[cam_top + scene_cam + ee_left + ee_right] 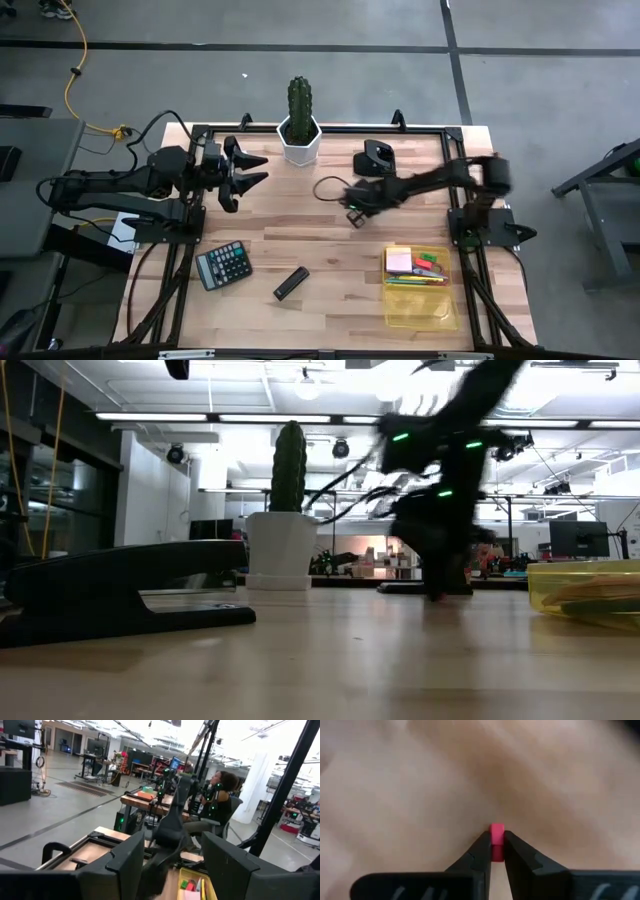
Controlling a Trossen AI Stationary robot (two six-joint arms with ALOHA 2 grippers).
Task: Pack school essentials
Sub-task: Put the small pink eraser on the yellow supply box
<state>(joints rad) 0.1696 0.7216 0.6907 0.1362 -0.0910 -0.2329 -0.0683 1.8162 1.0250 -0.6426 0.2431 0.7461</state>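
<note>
My right gripper (354, 215) is over the middle of the table, pointing down, shut on a small pink-red piece (497, 832). In the low view this arm (440, 490) is blurred. A clear yellow bin (447, 318) near the table's right near corner holds a pink sticky-note pad (399, 260) and several pens (428, 270) lying on its floor. My left gripper (248, 170) waits open and high at the table's left far side, touching nothing; its fingers (125, 865) frame the view across the table. My right gripper pinches the small pink-red piece (497, 829) between its two fingertips, coming from above. Only the end that sticks out past the fingertips (481, 851) shows; the rest is hidden between them. I cannot tell whether the piece touches the table.
A black calculator (223, 265) and a black stapler (291, 283) lie on the near left half; the stapler (120, 590) fills the low view's left. A cactus in a white pot (299, 125) and a black dispenser (378, 157) stand at the far edge. A person (220, 800) sits beyond the table.
</note>
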